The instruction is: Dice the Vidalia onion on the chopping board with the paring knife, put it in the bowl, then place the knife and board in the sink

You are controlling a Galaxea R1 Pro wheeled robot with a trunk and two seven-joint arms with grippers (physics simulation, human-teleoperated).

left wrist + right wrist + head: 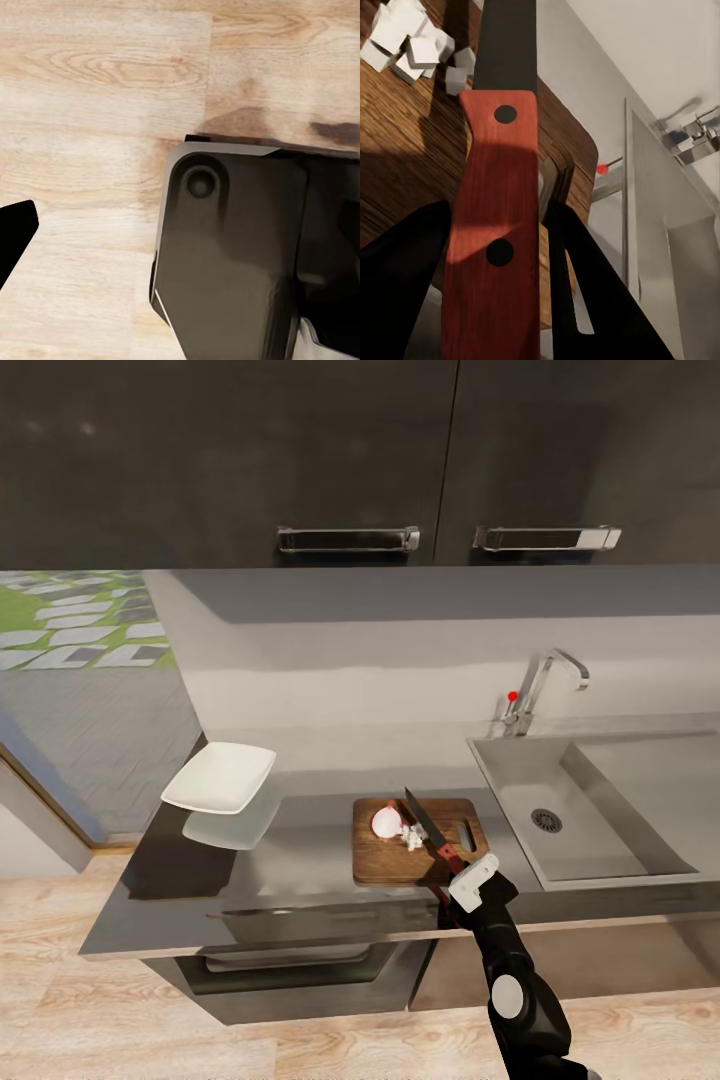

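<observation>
One paring knife (499, 187) pinched in the right tool (495, 255), blade over the chopping board (400, 855) beside diced onion (412, 838).

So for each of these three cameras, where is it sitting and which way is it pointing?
Head view: high up, looking down at the countertop, sink and chopping board; the right gripper and forearm show.
Left wrist view: on the left arm, facing the wooden floor; a dark robot part shows.
Right wrist view: along the fingers, which grip the paring knife.
Head and right wrist views share knife, board, onion pieces.

Chopping board (400, 852) on countertop (190, 905), bowl (220, 777) left, sink (580, 820) right
</observation>
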